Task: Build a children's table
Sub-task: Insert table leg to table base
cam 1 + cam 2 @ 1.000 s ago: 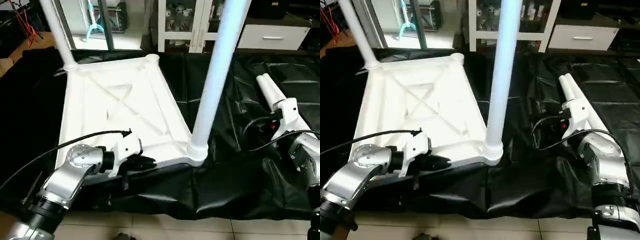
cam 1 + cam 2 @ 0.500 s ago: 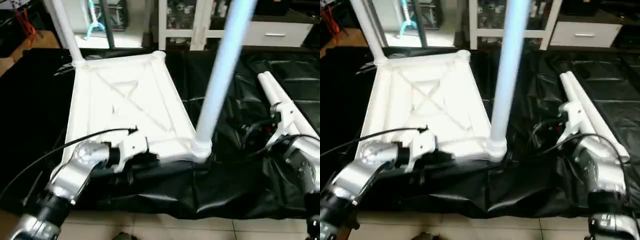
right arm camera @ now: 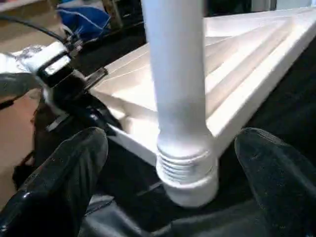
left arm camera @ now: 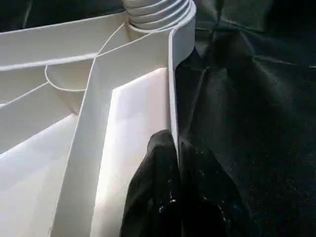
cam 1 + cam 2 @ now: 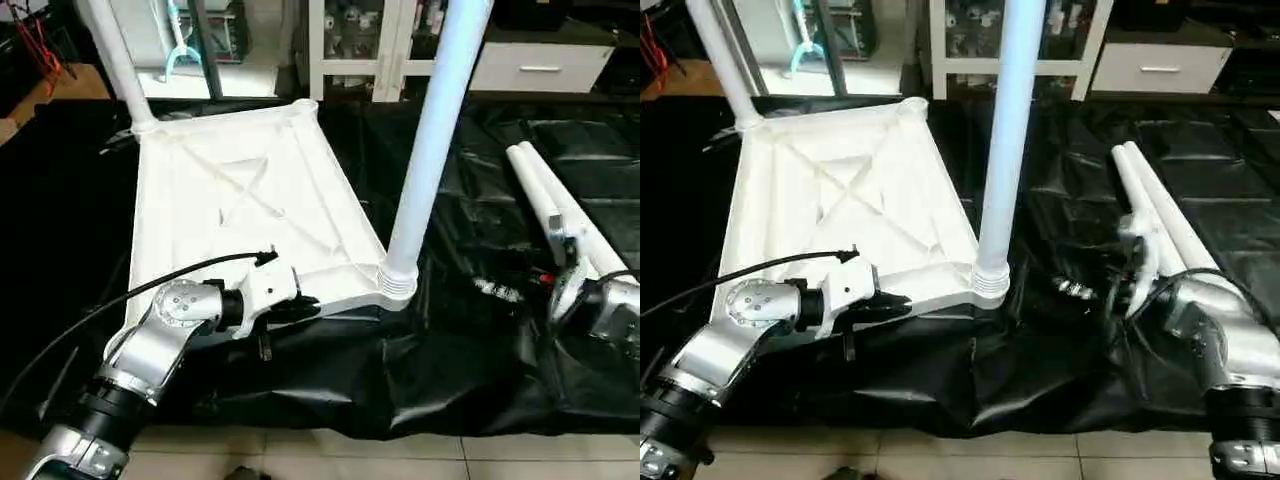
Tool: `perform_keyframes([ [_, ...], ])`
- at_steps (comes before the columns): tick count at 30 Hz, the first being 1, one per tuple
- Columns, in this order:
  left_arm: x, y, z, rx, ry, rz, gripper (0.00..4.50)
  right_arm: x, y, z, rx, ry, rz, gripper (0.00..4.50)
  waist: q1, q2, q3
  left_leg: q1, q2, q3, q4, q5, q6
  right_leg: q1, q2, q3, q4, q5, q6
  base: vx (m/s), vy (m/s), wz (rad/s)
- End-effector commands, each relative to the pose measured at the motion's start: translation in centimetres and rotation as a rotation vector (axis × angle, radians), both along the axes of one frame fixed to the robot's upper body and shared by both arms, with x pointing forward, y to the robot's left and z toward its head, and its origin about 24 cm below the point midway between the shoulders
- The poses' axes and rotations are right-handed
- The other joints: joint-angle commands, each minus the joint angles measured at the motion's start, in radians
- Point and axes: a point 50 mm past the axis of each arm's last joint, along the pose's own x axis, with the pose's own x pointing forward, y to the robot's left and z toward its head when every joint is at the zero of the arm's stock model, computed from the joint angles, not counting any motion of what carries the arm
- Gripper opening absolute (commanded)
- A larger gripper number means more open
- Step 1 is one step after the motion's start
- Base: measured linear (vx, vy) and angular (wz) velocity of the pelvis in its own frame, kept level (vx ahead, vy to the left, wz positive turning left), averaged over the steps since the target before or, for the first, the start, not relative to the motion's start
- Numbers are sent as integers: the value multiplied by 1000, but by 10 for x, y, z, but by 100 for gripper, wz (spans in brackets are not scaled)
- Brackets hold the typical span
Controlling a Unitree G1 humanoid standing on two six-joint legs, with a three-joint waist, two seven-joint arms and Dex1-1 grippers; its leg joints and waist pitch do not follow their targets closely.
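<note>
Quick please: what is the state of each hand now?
Left hand: closed on the tabletop rim.
Right hand: open, holding nothing.

One tabletop (image 5: 240, 210); four legs: two upright in corner sockets (image 5: 435, 140) (image 5: 112, 60), two lying loose (image 5: 1160, 205); no tools.

No text, label, brand, number or sign can be read anywhere — not on the white plastic parts, not on the black sheet, not on the furniture behind.
</note>
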Motion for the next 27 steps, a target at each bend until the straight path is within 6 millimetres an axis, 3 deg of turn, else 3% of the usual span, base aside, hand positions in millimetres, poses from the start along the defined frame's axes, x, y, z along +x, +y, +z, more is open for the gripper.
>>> perform_keyframes([
  [1, 2, -5, 1, 18, -20, -11, 0, 13, 11, -1, -75, -57, -34, 447, -2, -20, -69, 24, 8, 3, -58, -44, 96, 35, -56, 29, -77, 211, -286, 0, 0, 0],
  [4, 1, -10, 1, 12, -22, -24, 0, 22, 24, -5, -113, -88, -57, 447, -1, -18, -72, 26, 7, 4, -55, -20, 92, 36, -55, 31, -72, 229, -291, 0, 0, 0],
  [6, -2, -14, 0, 6, -17, -41, 0, 33, 36, -6, -138, -117, -90, 447, 4, -18, -77, 26, 6, 3, -51, 27, 107, 36, -54, 31, -63, 304, -292, 0, 0, 0],
  [11, -4, -16, -1, 6, -14, -50, 0, 41, 45, -5, -98, -112, -99, 447, 13, -18, -80, 23, 4, 4, -47, 43, 122, 41, -52, 31, -55, 382, -282, 0, 0, 0],
  [16, -5, -18, -1, 5, -12, -52, 0, 44, 48, -5, -76, -116, -76, 447, 16, -20, -80, 24, 5, 4, -49, 23, 115, 41, -52, 29, -57, 356, -282, 0, 0, 0],
  [27, -6, -18, -2, 6, -9, -52, 0, 43, 49, -9, -61, -85, -9, 358, 17, -22, -82, 22, 5, 5, -45, 26, 123, 42, -52, 29, -54, 349, -288, 0, 0, 0],
])
